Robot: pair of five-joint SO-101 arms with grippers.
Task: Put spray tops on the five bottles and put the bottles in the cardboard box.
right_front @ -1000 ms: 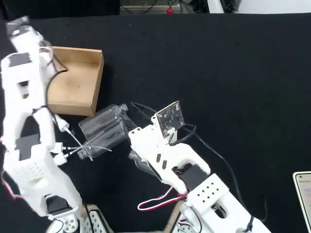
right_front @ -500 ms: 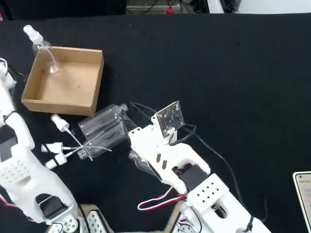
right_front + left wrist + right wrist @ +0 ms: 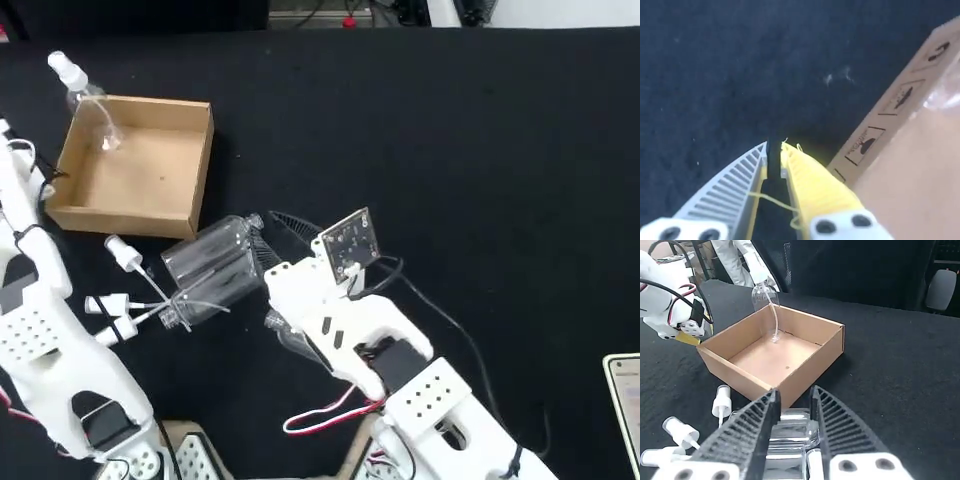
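Observation:
The cardboard box (image 3: 201, 170) (image 3: 807, 367) (image 3: 900, 110) lies at the table's far left. A clear bottle with a white spray top (image 3: 85, 100) (image 3: 764, 294) stands leaning in its far corner. Two clear bottles (image 3: 210, 265) (image 3: 790, 432) lie side by side in front of the box. Three loose spray tops (image 3: 108, 305) (image 3: 720, 405) lie just left of them. My right gripper (image 3: 268, 268) (image 3: 792, 395) stands mostly shut over the lying bottles' ends. My left gripper (image 3: 774, 147) (image 3: 699, 335) is shut and empty beside the box's outer left wall.
The black cloth to the right of the box and beyond my right arm is bare. A white device (image 3: 625, 395) lies at the table's right edge. Cables (image 3: 320, 415) trail from my right arm near the front edge.
My left arm has drawn back from over the box to its left side, leaving the topped bottle in the far corner. My right arm and the lying bottles have not moved.

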